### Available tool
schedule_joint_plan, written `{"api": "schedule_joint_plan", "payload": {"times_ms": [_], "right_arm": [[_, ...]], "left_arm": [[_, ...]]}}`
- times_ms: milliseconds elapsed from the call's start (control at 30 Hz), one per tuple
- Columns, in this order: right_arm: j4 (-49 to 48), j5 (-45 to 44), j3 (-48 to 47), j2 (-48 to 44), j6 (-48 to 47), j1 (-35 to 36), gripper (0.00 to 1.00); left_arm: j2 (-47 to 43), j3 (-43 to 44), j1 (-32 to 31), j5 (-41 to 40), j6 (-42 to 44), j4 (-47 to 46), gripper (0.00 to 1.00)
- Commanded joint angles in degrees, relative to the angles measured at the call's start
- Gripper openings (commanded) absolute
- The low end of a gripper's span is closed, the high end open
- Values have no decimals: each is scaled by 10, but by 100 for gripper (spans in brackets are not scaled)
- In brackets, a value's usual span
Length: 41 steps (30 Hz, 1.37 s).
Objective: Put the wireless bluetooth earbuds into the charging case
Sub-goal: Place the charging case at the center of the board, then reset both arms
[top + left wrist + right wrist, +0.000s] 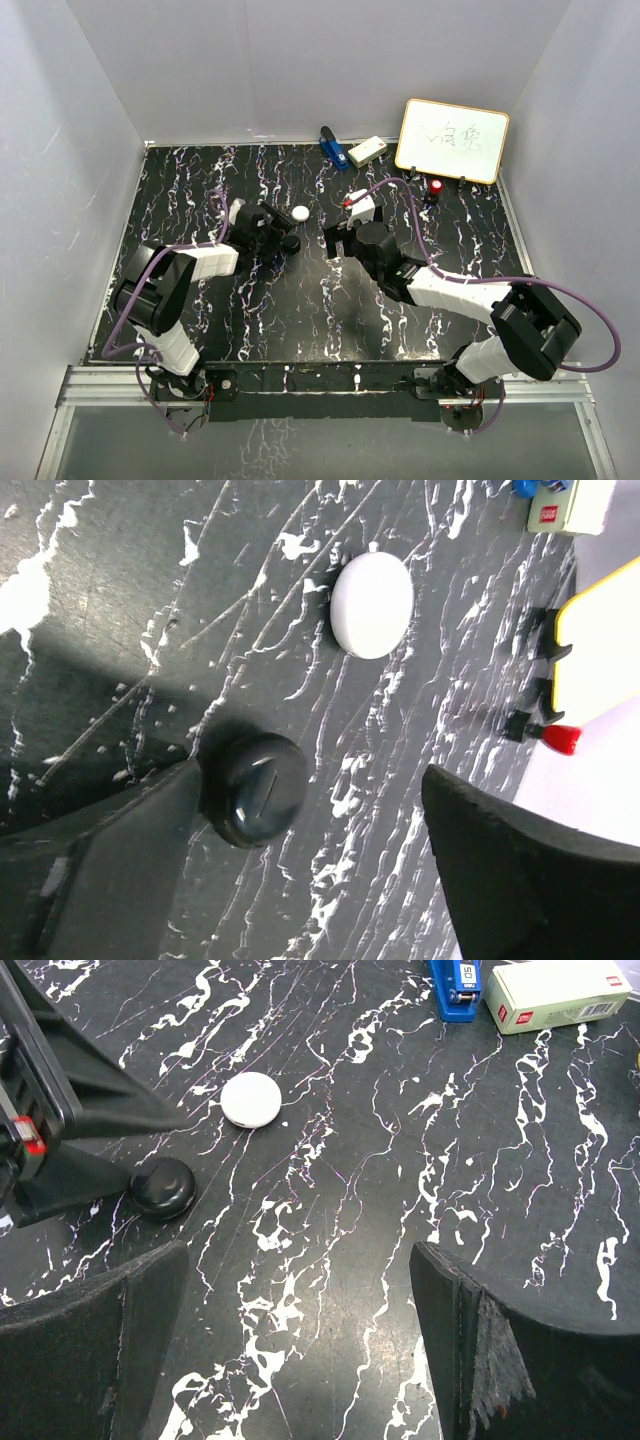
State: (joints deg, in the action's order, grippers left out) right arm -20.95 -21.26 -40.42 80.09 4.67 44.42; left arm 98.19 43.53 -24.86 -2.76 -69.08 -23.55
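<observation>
Nearest to the bases, the left gripper (283, 236) was seen low over the black table (300, 310), whose matte surface was veined with white like marble. Its jaws were spread wide and nothing was clasped between them. A black round knob-like object (255, 788), glossy and domed with a fine scratch across its top, was found lying against the inner edge of one dark finger (110, 860), while the other finger was kept well apart from it. The right gripper (300, 1255) was held alongside, over bare table, its jaws likewise stood wide and empty. Its blunt black pads (520, 1360) were shown to be rough and worn at the edges. Just beyond the knob, and apart from it, the charging case (372, 605) was seen lying flat on the table: a smooth white plastic puck, gently domed. Because it was round, no long axis or heading could be told. It was touched by neither gripper and lay between the two, nearer the left one. The earbuds could not be made out in any view. Farther back, near the rear wall, a blue stapler-like object (455, 985) was set just beside a cream rectangular box (560, 995) bearing a small red label. At the far right a yellow-framed whiteboard (452, 140) was propped upright, marked with handwriting.
</observation>
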Motion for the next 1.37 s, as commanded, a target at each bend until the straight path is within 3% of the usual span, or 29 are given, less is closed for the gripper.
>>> {"api": "schedule_joint_plan", "payload": {"times_ms": [0, 133, 267, 567, 800, 1000, 1333], "right_arm": [[-17, 4, -2, -2, 11, -5, 91], [-17, 12, 1, 0, 18, -7, 92], [-15, 23, 0, 6, 30, -14, 98], [12, 43, -13, 9, 102, -45, 98], [61, 93, -9, -2, 187, -149, 98], [114, 18, -1, -23, 237, -199, 99], [120, 12, 40, -59, 282, -246, 98]], "left_arm": [[-42, 8, 2, -39, 29, 80, 98], [-91, -1, 36, -58, 51, 129, 99], [-133, -32, 110, -43, 74, 154, 99], [-145, -46, 251, 14, 134, 173, 99], [-135, 13, 296, -7, 173, 242, 99], [-139, 5, 328, 6, 165, 240, 99], [-158, -7, 352, 18, 149, 234, 99]]}}
